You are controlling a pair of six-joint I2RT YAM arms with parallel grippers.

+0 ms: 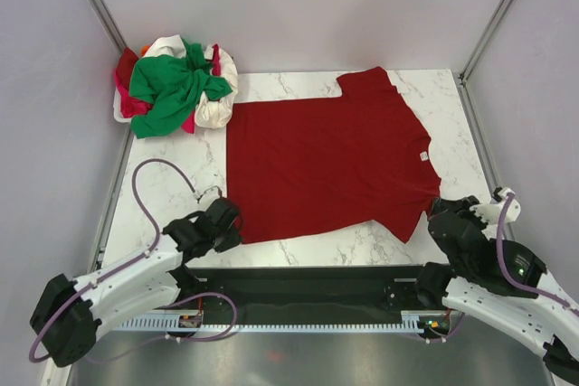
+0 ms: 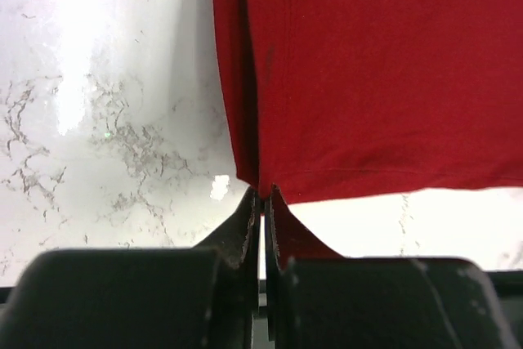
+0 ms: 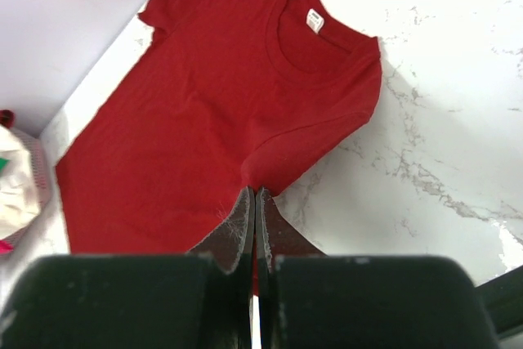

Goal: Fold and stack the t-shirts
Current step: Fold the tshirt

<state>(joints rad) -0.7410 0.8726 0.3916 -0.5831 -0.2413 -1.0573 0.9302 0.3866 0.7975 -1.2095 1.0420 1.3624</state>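
Heaped far left on the desk (image 1: 271, 88): other t-shirts (image 1: 172, 88). Pinched shut in the left jaws: near hem corner of the dark red t-shirt (image 1: 326, 160), flat, long axis left-to-right, collar rightward. Clamped shut in the right jaws: its near sleeve.

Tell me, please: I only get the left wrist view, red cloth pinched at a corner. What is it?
Observer: A red t-shirt, spread flat; the left pincer grips its hem corner.
Visitor: Is the other arm busy?
Observer: Yes, the right pincer is shut on a sleeve.
Visitor: Any more shirts?
Observer: A crumpled pile, green on top, at the table's far left corner.
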